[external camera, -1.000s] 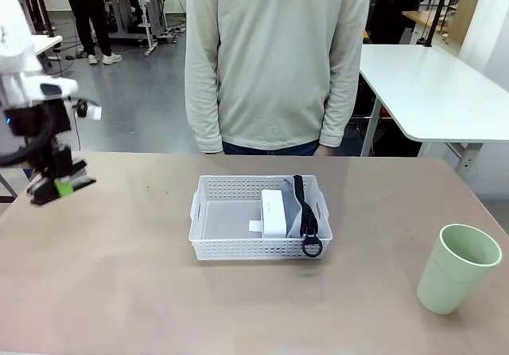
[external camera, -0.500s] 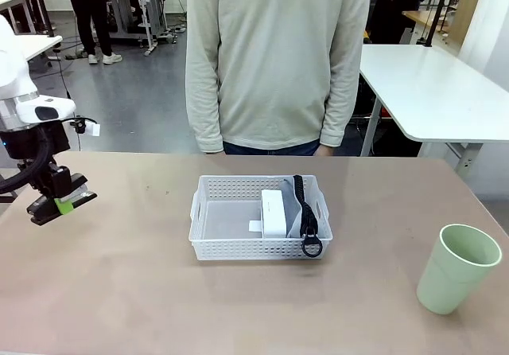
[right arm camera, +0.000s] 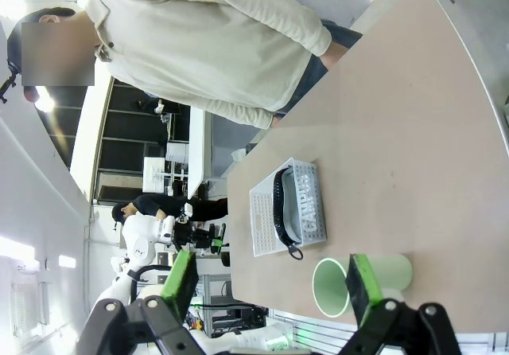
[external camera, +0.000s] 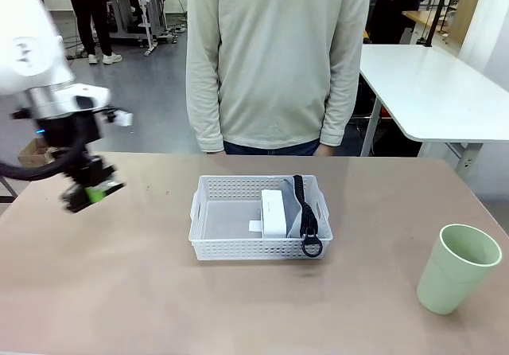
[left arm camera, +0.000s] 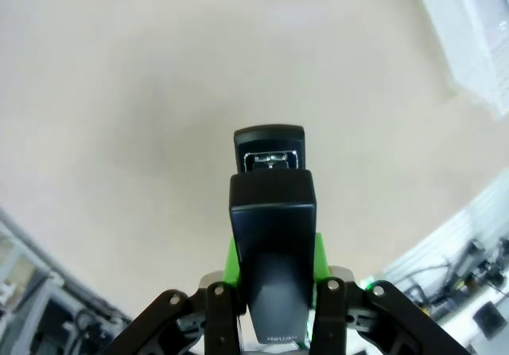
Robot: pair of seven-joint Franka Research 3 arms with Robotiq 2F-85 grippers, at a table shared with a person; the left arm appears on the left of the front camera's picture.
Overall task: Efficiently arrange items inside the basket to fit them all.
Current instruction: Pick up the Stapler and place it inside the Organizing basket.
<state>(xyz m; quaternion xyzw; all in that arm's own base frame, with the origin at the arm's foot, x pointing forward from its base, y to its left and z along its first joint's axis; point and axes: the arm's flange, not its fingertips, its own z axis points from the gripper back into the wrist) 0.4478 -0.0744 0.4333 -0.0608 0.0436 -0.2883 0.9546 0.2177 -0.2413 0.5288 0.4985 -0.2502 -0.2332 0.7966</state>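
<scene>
My left gripper (external camera: 92, 191) hangs above the table's left part, shut on the black stapler (left arm camera: 270, 204), which sticks out between the green pads (left arm camera: 232, 263). The white basket (external camera: 238, 247) sits mid-table. In its right half lie the white block (external camera: 274, 212) and the grey pouch (external camera: 296, 221), whose black strap (external camera: 308, 229) droops over the front rim. The pale green cup (external camera: 459, 269) stands upright at the front right. My right gripper (right arm camera: 273, 285) is open high above the table, looking down on the cup (right arm camera: 394, 271) and the basket (right arm camera: 262, 212).
A person in a light sweater (external camera: 274, 60) stands at the table's far edge, arms at the sides. The basket's left half (external camera: 227, 220) is bare. A white table (external camera: 429, 88) stands behind on the right. A basket corner (left arm camera: 485, 21) shows top right in the left wrist view.
My left arm has swung to the right, towards the basket, and a little higher, still gripping the stapler. Basket, block, pouch and cup have not moved.
</scene>
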